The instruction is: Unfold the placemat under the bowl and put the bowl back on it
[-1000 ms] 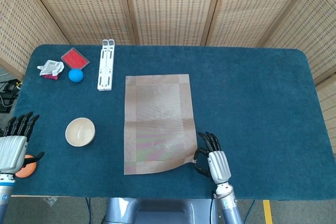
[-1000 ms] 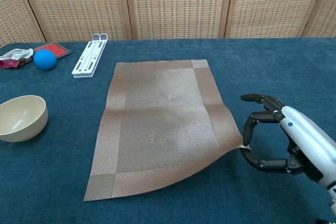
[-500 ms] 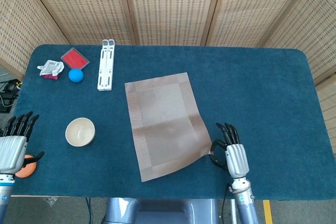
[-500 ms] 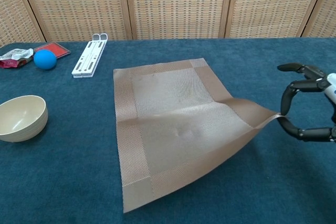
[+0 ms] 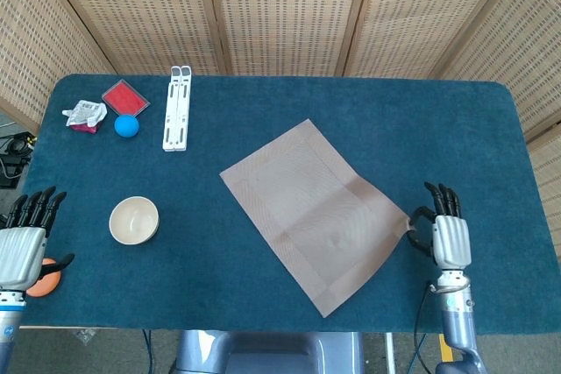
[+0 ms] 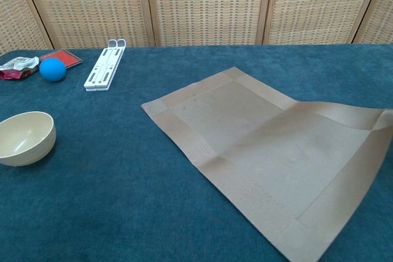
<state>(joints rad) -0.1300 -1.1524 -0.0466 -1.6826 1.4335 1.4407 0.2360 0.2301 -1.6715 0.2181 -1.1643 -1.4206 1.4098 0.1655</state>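
A desk (image 5: 491, 146) with rounded corners, covered in dark blue carpet-like cloth, fills most of both views. Behind it stands a folding screen (image 5: 289, 10) of pale woven cane panels set in light wooden frames. Below the desk's near edge, grey floor (image 5: 508, 352) with a yellow stripe (image 5: 447, 352) shows under even, soft light.

Chest view cuts the mat (image 6: 270, 151) off at the right edge, so the right hand (image 5: 445, 236) isn't in it; head view clips the left hand (image 5: 22, 243) at the frame edge; it half hides an orange thing (image 5: 44, 279), can't tell what.
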